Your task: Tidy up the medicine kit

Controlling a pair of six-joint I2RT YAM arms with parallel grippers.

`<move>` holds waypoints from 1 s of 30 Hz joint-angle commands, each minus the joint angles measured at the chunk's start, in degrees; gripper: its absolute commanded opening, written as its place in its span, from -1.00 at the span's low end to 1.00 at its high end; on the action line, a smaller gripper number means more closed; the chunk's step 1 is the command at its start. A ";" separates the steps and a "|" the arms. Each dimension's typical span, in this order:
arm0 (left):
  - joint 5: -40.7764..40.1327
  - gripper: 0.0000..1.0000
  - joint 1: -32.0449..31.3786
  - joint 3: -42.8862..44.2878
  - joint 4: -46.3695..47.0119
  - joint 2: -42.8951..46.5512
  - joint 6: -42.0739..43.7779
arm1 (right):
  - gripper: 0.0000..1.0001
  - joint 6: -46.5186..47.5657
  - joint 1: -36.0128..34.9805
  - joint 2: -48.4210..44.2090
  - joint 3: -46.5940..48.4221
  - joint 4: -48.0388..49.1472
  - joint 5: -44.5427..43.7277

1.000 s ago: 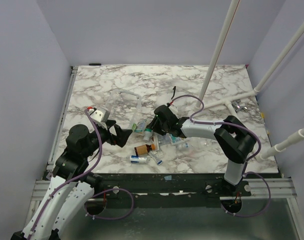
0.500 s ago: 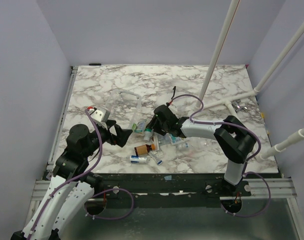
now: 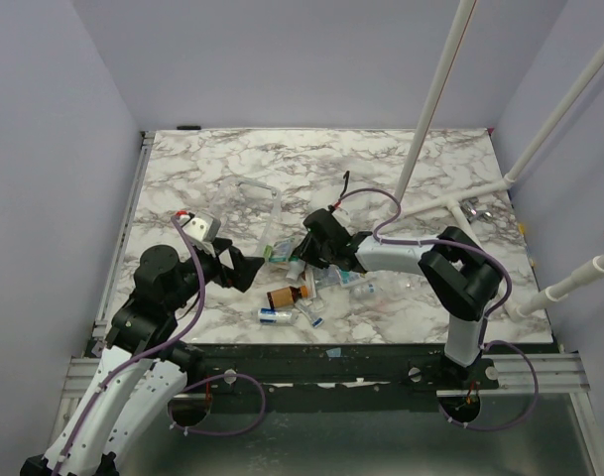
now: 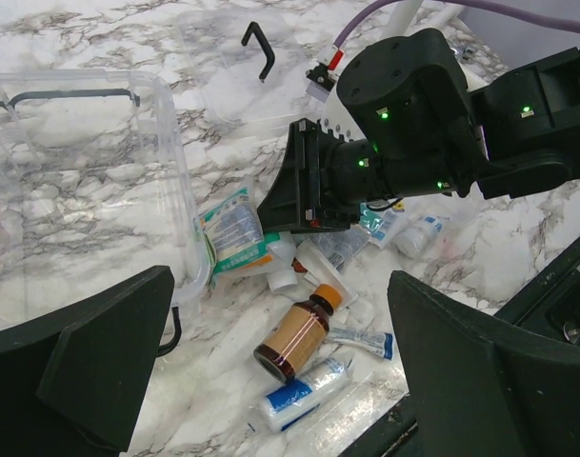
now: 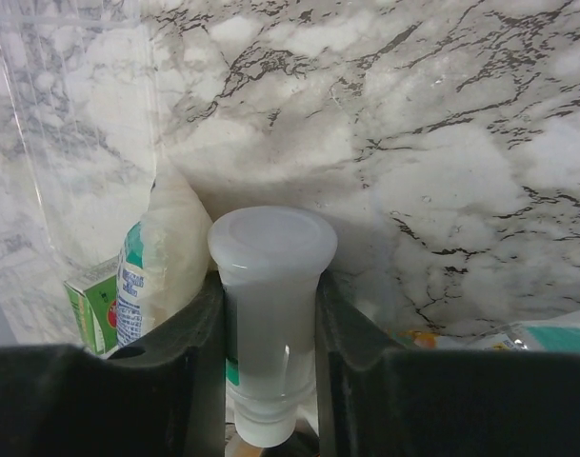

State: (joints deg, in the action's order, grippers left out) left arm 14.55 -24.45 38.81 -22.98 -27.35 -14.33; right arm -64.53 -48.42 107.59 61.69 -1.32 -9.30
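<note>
Medicine kit (image 4: pixel 170 152): clear box, left of the table's (image 3: pixel 381 169) middle, with its lid lying on the table to the right of it. No item shows inside.
Step in hand (judged): carrying one white bottle (image 5: pixel 272 238) from the loose pile into the box.
Right gripper (image 5: pixel 269 286): clenched on the white bottle's body, beside the box's near right corner.
Left gripper (image 3: pixel 248 272): released, jaws wide, holding nothing, high over the loose pile.
Neighbours: a green-and-white packet (image 4: pixel 234 228) leans against the bottle and the box wall. A brown bottle (image 4: pixel 297 335) lies closer to the near edge.
Method advised: raise the bottle straight up until it is free of the packet, pass over the wall, then lower it well inside before letting go.
Risk (judged): the smooth bottle may slip, or the packet may be dragged along.
</note>
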 commanded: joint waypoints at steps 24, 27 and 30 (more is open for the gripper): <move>-6.66 0.97 -0.51 0.48 -1.99 2.13 0.88 | -0.77 18.89 -0.36 -9.40 11.01 -9.25 -5.77; -9.28 0.97 -0.51 0.57 -2.49 2.96 0.88 | -0.78 24.93 -0.48 -8.48 14.85 -11.05 -5.45; -12.88 0.97 -0.51 0.74 -2.91 4.03 0.64 | -0.77 31.29 -0.49 -7.76 17.82 -9.95 -1.80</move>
State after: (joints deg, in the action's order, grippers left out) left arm 8.03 -24.77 38.81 -24.84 -24.95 -14.13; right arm -43.46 -48.42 99.44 75.16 -10.59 -12.71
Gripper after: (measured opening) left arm 0.984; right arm 0.395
